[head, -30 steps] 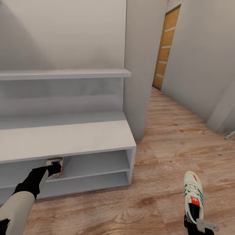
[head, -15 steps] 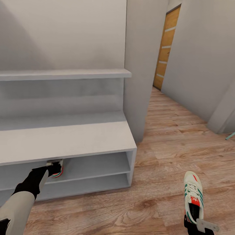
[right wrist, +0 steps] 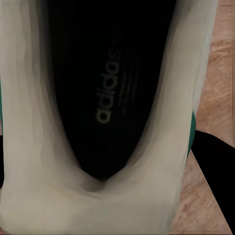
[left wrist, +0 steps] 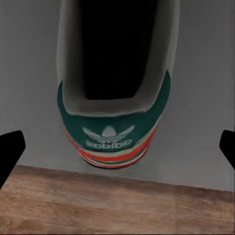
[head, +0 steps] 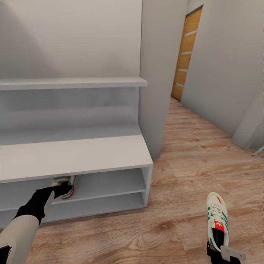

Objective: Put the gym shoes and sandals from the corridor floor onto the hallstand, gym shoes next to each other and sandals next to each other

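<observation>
One gym shoe (head: 68,184), cream with green and red heel, rests on the upper shelf tier of the white hallstand (head: 84,156), toe pointing in. My left gripper (head: 60,189) is just behind its heel. In the left wrist view the heel (left wrist: 108,128) sits on the shelf between the wide-apart black fingertips (left wrist: 10,151), so that gripper (left wrist: 117,154) is open. The other gym shoe (head: 216,219) hangs low over the corridor floor (head: 183,165) at the lower right, with my right gripper (head: 219,253) shut on its heel; its black inside (right wrist: 107,98) is close up. The sandals are out of view.
A white wall pillar (head: 157,73) stands right of the hallstand. Beyond it the wood floor runs back to a brown door (head: 187,55). A stepped shelf (head: 73,83) is above the bench top. A teal object (head: 258,150) pokes in at the right edge.
The gym shoe on the shelf has shifted slightly right and farther under the bench top. The left gripper stays behind it. The right arm and its shoe have not moved.
</observation>
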Available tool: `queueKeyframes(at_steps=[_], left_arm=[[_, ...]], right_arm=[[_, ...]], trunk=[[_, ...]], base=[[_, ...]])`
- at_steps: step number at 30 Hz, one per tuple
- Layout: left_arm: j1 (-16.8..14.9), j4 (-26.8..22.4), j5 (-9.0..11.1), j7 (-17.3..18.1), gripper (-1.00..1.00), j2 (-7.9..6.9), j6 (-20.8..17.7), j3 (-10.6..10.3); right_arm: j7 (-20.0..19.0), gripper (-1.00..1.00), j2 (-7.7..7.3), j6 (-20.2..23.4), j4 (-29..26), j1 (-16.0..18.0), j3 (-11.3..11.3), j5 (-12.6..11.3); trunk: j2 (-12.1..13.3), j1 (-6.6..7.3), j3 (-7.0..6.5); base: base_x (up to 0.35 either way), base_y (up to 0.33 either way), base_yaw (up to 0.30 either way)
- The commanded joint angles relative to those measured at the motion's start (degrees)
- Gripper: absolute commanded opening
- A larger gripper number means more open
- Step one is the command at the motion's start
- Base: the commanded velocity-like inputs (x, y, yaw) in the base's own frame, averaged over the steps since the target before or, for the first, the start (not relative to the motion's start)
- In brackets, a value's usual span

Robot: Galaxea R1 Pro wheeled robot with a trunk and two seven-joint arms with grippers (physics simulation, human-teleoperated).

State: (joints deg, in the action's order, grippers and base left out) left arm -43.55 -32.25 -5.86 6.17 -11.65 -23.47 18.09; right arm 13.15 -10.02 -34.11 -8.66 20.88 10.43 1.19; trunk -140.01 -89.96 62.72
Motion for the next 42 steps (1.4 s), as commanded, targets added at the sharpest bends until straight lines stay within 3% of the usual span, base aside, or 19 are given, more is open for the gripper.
queueKeyframes(at_steps=[1,11,13,14,17,25,30,34,35,39,41,42], left_arm=[[0.0,-0.1,-0.6,0.5,1.0,0.05,-0.3,0.4],[0.0,0.0,-0.6,0.5,1.0,0.04,-0.2,0.4],[0.2,0.1,-0.4,0.6,1.0,0.05,1.3,0.4],[0.9,0.6,-0.4,0.6,1.0,0.04,4.9,0.4],[4.1,0.9,-0.2,0.8,1.0,0.05,9.6,0.4],[17.2,0.8,2.5,1.5,1.0,0.25,23.4,1.9],[21.5,0.9,3.2,2.8,1.0,0.41,27.2,2.0],[26.9,1.6,4.8,6.7,1.0,0.89,32.8,2.1],[28.4,3.2,5.5,8.4,1.0,0.93,35.7,2.1],[29.6,7.0,6.4,11.7,1.0,0.74,40.5,2.1],[30.2,9.5,6.8,16.0,1.0,0.27,43.1,2.2],[30.3,9.6,6.8,16.3,1.0,0.25,43.2,2.2]], right_arm=[[0.1,-1.0,0.0,-0.2,0.0,0.0,0.1,0.1],[0.1,-1.0,0.0,-0.2,0.0,0.0,0.1,0.1],[0.1,-1.0,0.0,-0.2,0.0,0.0,0.1,0.1],[0.1,-1.0,0.0,-0.2,0.0,0.0,0.1,0.1],[0.1,-1.0,0.0,-0.2,0.0,0.0,0.1,0.1],[0.1,-1.0,0.08,-0.3,0.0,0.0,0.1,0.1],[0.1,-1.0,0.09,-0.3,0.0,0.0,0.1,0.1],[0.1,-1.0,0.09,-0.3,0.1,0.0,0.1,0.1],[0.1,-1.0,0.09,-0.3,0.1,0.0,0.1,0.1],[0.1,-1.0,0.11,-0.3,0.1,0.0,0.1,0.1],[0.1,-1.0,0.59,-0.3,0.1,0.0,0.0,0.1],[0.1,-1.0,0.68,-0.3,0.1,0.0,0.0,0.1]], trunk=[[0.0,0.04,0.05],[0.0,0.04,0.05],[0.0,0.04,0.05],[0.0,0.04,0.05],[0.0,0.04,0.05],[0.0,0.04,0.05],[0.0,0.04,0.05],[0.0,0.04,0.05],[0.0,0.04,0.05],[0.0,0.04,0.05],[0.0,0.04,0.05],[0.0,0.04,0.05]], base=[[-0.291,0.0,0.0],[-0.326,0.0,0.0],[-0.337,0.0,0.0],[-0.337,0.0,0.0],[-0.337,0.0,0.0],[-0.337,0.0,0.0],[-0.337,0.0,0.0],[-0.314,0.0,0.0],[-0.27,0.0,0.0],[-0.21,0.0,0.0],[-0.047,0.031,0.0],[-0.022,0.085,0.0]])
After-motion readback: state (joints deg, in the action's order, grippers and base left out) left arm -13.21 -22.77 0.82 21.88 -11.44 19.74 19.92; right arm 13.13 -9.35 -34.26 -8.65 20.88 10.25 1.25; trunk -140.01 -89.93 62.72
